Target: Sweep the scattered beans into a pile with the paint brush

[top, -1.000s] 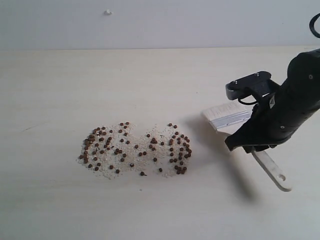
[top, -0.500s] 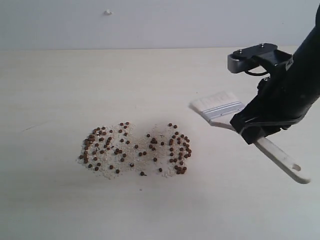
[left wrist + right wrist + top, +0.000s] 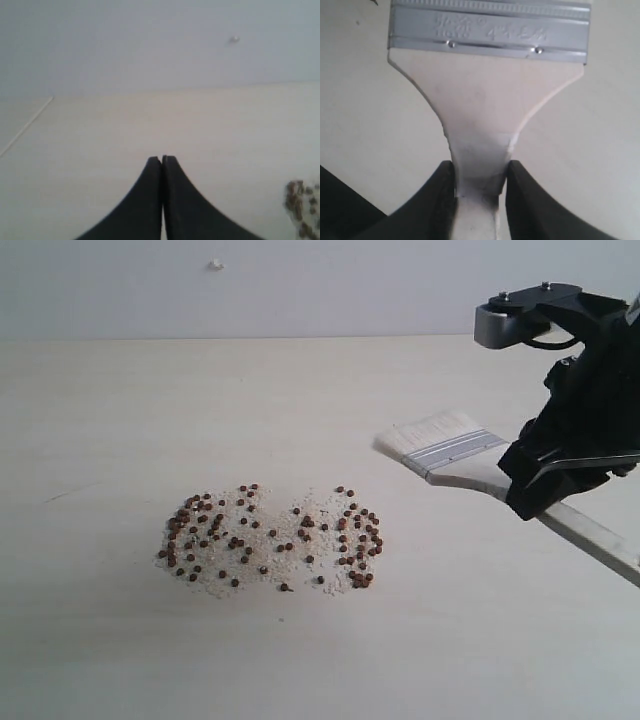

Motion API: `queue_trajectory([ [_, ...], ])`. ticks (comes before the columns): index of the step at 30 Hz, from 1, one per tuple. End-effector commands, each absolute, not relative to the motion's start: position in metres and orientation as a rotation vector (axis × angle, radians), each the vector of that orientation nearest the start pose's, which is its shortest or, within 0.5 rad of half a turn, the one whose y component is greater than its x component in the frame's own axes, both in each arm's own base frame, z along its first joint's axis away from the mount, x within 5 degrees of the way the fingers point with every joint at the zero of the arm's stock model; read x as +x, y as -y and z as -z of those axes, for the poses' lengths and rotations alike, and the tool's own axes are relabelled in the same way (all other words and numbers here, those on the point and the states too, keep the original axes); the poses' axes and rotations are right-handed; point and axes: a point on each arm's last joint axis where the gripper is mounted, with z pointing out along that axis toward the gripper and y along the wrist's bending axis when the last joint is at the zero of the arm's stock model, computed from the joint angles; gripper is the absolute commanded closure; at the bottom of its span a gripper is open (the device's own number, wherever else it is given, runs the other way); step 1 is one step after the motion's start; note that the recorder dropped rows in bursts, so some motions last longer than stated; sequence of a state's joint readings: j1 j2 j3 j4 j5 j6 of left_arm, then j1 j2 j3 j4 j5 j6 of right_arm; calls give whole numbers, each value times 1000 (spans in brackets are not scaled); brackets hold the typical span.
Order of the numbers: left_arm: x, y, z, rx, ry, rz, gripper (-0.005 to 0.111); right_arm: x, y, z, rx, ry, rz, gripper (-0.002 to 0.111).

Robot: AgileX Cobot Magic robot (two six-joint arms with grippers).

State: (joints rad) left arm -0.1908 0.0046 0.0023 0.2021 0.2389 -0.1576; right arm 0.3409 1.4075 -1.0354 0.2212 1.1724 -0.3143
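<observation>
Here, my right gripper (image 3: 535, 495) (image 3: 481, 186) clamps the brush (image 3: 450, 450) (image 3: 485, 115) by the narrow neck of its pale, smooth wooden handle, just behind the flared shoulder and the ribbed silver ferrule. The brush is flat and wide. In the exterior view its long axis runs on a slant, white bristles aimed up-left and the handle trailing down-right past the edge. It seems to hang clear of the table (image 3: 150, 390), though I can't be sure. The beans (image 3: 270, 538), small, round and reddish-brown, lie scattered in two loose lobes over pale grit, apart from the bristles. My left gripper (image 3: 161, 165) is clenched on nothing.
</observation>
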Motion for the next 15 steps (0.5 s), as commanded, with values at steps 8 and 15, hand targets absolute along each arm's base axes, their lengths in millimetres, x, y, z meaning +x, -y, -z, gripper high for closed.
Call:
queue_trajectory([
  [8,55,11,-216,196,-1441,96,107,229,-111,-279,-925,-2774,-492,108],
  [15,52,14,-227,236,-1307,90,107,228,-113,-279,-940,-2768,-526,108],
])
